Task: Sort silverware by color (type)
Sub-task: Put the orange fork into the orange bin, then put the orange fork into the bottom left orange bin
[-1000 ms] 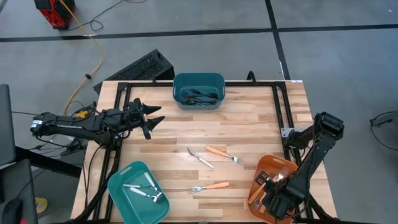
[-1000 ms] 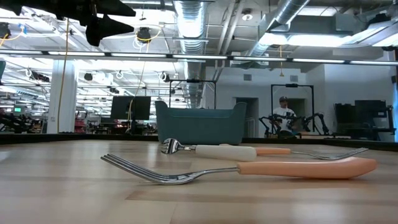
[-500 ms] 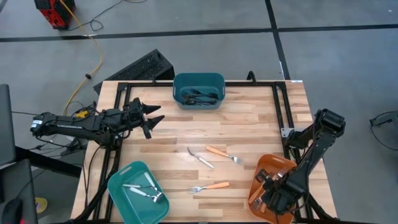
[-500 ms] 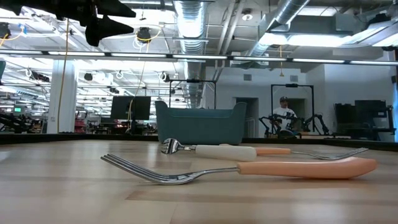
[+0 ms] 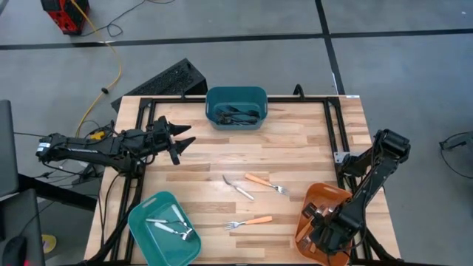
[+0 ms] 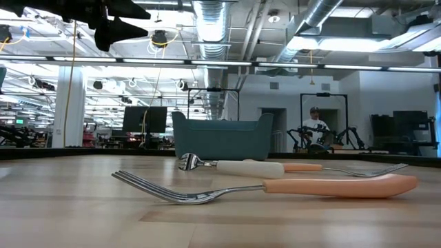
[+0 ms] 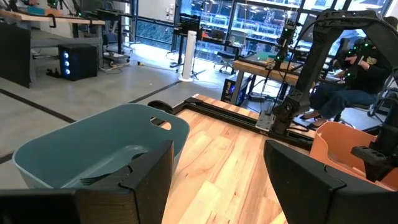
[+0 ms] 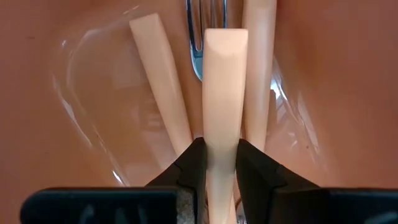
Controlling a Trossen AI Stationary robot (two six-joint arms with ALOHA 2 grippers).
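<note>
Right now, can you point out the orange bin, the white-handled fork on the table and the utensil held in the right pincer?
orange bin (image 5: 319,196), high view, on its rim.
white-handled fork (image 5: 242,192), high view, on its handle.
orange-handled utensil (image 8: 224,81), right wrist view, on its handle above the fingers.
right pincer (image 8: 219,163), right wrist view, between its fingertips.

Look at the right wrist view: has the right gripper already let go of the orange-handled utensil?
No: the right gripper is shut on the orange-handled utensil inside the orange bin.
</note>
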